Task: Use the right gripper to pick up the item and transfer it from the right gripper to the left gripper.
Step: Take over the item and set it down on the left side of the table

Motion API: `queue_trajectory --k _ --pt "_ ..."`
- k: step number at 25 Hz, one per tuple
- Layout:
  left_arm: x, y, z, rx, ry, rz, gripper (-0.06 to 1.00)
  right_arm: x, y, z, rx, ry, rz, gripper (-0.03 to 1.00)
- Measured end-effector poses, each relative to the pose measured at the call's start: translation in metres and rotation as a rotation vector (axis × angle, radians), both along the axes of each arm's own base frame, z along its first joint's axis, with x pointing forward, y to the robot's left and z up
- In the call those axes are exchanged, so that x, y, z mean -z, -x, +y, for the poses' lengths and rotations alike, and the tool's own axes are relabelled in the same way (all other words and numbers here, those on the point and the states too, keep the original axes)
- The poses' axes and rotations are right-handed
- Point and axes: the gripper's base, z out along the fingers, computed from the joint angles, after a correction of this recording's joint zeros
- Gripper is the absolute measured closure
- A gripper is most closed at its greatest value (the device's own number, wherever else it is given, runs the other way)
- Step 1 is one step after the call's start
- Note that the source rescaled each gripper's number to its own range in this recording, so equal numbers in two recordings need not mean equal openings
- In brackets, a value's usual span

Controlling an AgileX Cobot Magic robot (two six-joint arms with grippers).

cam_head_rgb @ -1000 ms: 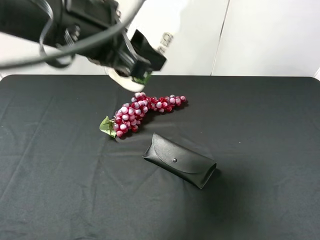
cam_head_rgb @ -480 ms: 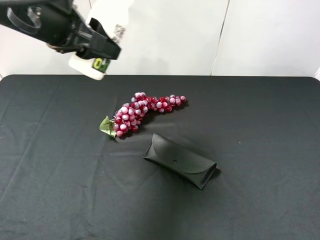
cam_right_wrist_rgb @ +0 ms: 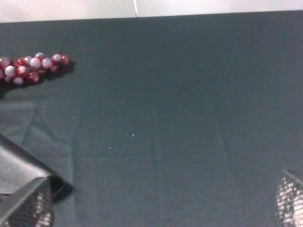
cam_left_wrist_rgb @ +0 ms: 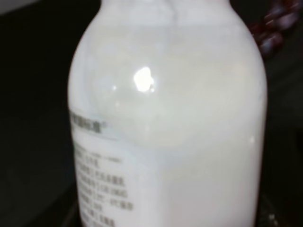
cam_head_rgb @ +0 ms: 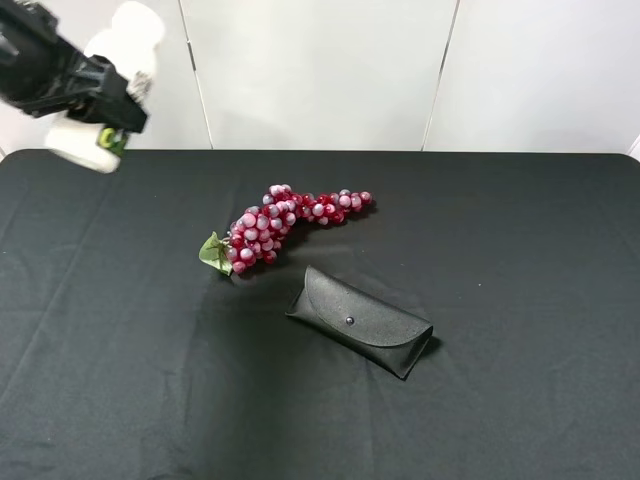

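The left gripper (cam_head_rgb: 105, 95) is pinched shut across the middle of the white plastic bottle (cam_head_rgb: 128, 40), holding it in the air over the far-left corner of the black-clothed table (cam_head_rgb: 520, 250). The bottle is tilted, with its rounded cap up and its green-printed base down toward the left. It hangs well apart from the red grape bunch (cam_head_rgb: 285, 225) near the table's middle and the black glasses case (cam_head_rgb: 360, 320) just nearer than the grapes. A grip at mid-body looks chosen to leave both ends free. The right arm does not show in this high view. In the left wrist view the bottle (cam_left_wrist_rgb: 170, 118) fills nearly everything, with its printed label (cam_left_wrist_rgb: 99, 179) facing the lens; the fingers themselves are hidden. That closeness fits a bottle seated deep in the grip. In the right wrist view the right gripper (cam_right_wrist_rgb: 158, 208) is spread wide and empty, with only bare cloth between its ribbed fingertips (cam_right_wrist_rgb: 291, 201). The grapes (cam_right_wrist_rgb: 31, 68) and a corner of the case (cam_right_wrist_rgb: 14, 170) lie beyond. Judging from this, no handover has taken place.
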Motion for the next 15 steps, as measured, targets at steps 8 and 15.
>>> queue_trajectory --k 8,15 --pt "0.012 -0.005 0.031 -0.14 -0.054 0.107 0.92 0.0 0.0 0.0 0.0 0.0 0.0 -0.03" --pt "0.039 -0.021 0.042 -0.186 -0.077 0.215 0.92 0.0 0.0 0.0 0.0 0.0 0.0 -0.03"
